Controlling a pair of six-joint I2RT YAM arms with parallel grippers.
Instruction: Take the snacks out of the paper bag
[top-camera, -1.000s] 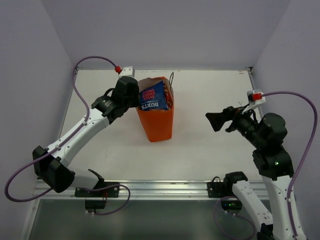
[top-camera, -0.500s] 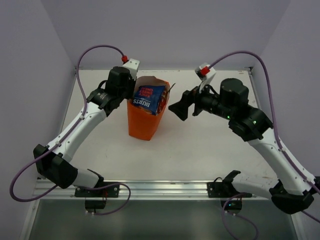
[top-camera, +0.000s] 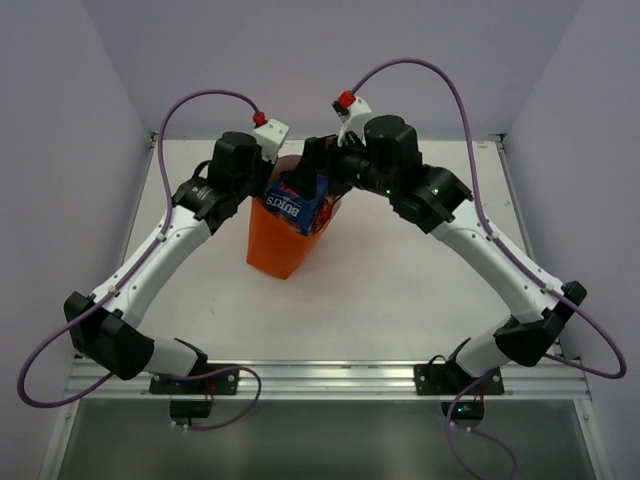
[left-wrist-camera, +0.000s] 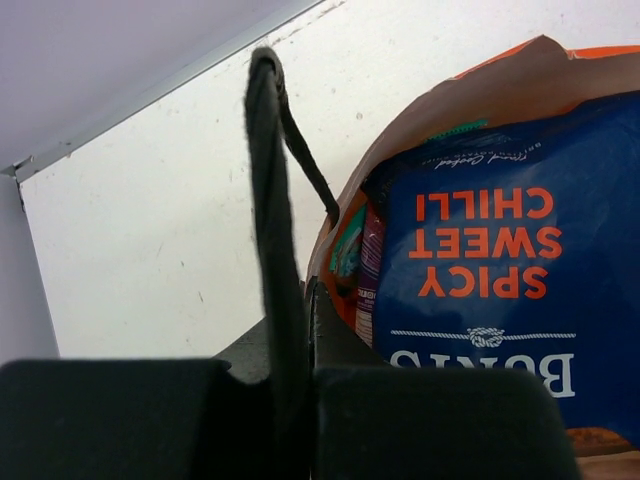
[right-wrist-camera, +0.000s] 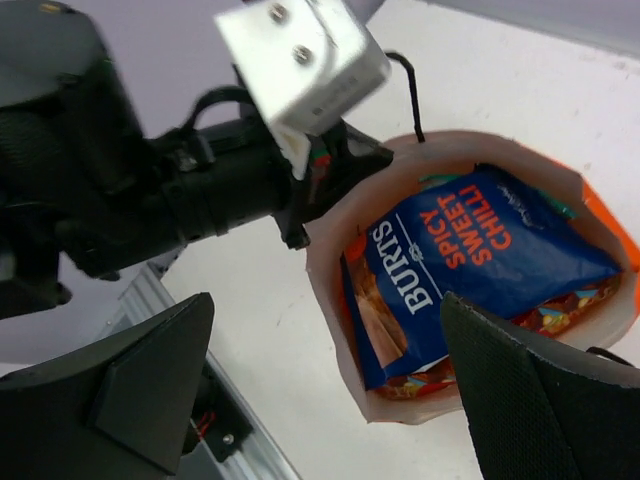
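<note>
The orange paper bag (top-camera: 283, 243) stands left of the table's middle, leaning right, with its mouth open. A blue-and-red snack packet (top-camera: 295, 203) fills the mouth. My left gripper (top-camera: 262, 186) is at the bag's left rim, shut on the black cord handle (left-wrist-camera: 268, 180), which runs between its jaws. Beside the blue packet (left-wrist-camera: 490, 270) I see the edges of a purple packet (left-wrist-camera: 368, 285) and a teal one (left-wrist-camera: 348, 245). My right gripper (top-camera: 312, 176) hangs open over the bag's mouth, its fingers either side of the blue packet (right-wrist-camera: 470, 260) and touching nothing. A red packet (right-wrist-camera: 565, 308) peeks out beneath.
The white tabletop (top-camera: 420, 290) is walled on three sides. A metal rail (top-camera: 330, 376) carrying the arm bases runs along the near edge. Purple cables (top-camera: 420, 75) arch above both arms. The left arm's wrist (right-wrist-camera: 150, 200) sits close to the bag's rim.
My right arm has swung from the table's right side to above the bag's mouth, staying open. The left gripper has swung the bag's base leftward, tilting it.
</note>
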